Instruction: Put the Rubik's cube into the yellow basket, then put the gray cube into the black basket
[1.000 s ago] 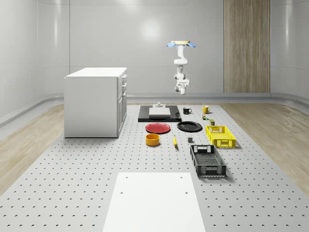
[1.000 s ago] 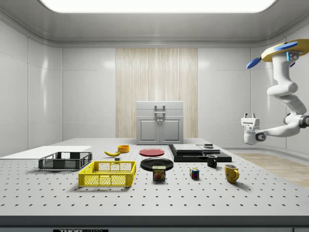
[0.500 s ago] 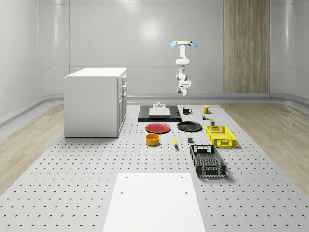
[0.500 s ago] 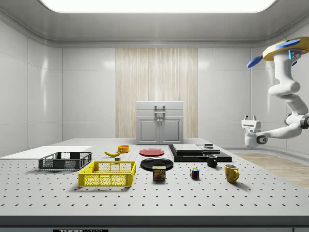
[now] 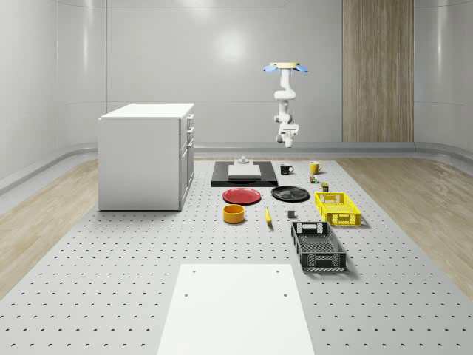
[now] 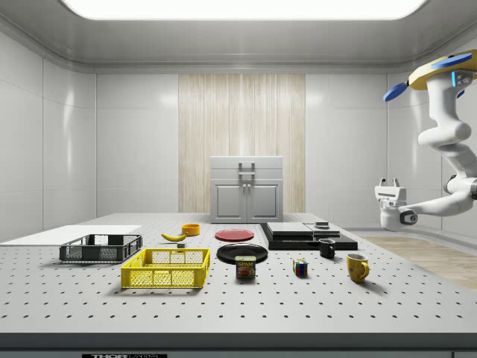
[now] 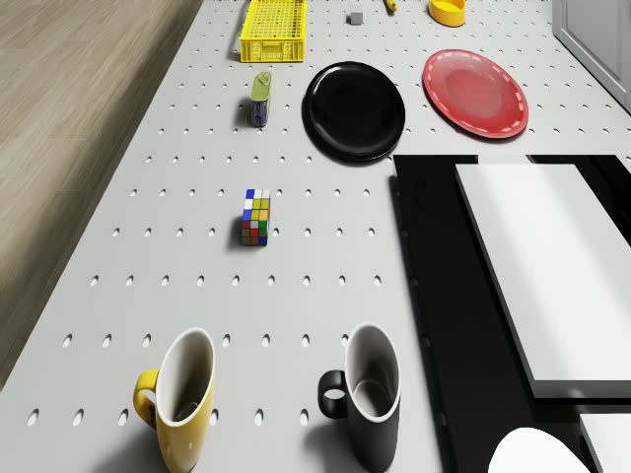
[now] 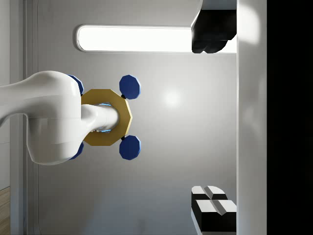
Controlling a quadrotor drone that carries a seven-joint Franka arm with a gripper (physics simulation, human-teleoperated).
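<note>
- Pale panelled walls all round, perforated grey table (image 5: 111, 266) in the middle.
- Up high past the table's far end, hovering: drone (image 5: 287, 67), out beyond the yellow mug (image 7: 182, 399) and black mug (image 7: 365, 394).
- Hanging below it, bending down and then out toward the side view's left: arm (image 6: 447, 142).
- Turned upward at the arm's end, well above the tabletop: gripper (image 6: 389, 183).
- Jaws spread wide, grasping nothing. Plain in the wrist view, with the fingers (image 8: 211, 34) set far apart and the drone's underside and rotors between them.
- Sitting on the table between the mugs and a can (image 7: 260, 99), well apart from the yellow basket (image 7: 273, 18): Rubik's cube (image 7: 255, 217).
- Picked out by the drone view, resting on the table just beside that basket: gray cube (image 7: 353, 18).
- Caught by the whole-scene and side views, at the near end past the yellow one: black basket (image 5: 318, 246).
- Beside the can, a black plate (image 7: 353, 110), then a red plate (image 7: 475, 93).
</note>
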